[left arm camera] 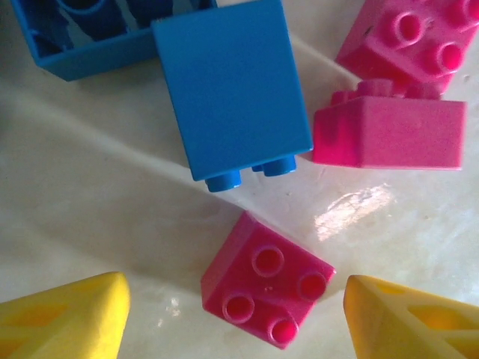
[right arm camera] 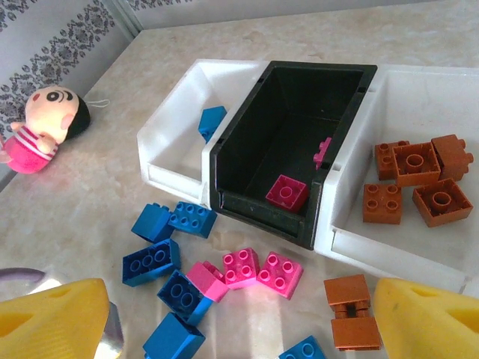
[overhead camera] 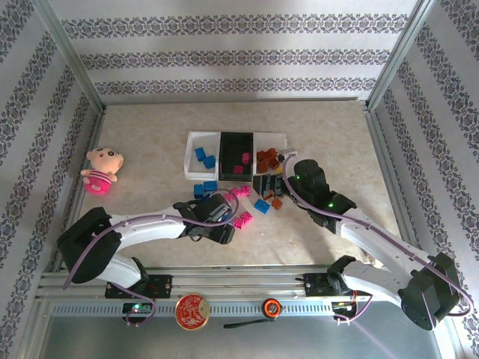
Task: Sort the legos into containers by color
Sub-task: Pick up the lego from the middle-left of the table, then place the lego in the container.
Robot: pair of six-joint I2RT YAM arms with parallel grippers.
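1. The left gripper's jaws are being held apart, empty, flanking a small magenta studded plastic brick on the table.
2. Being skewed to the jaws, the brick could be twisted out on closing.
3. The right gripper's jaws are also being held apart, empty, near the black rectangular plastic tray.
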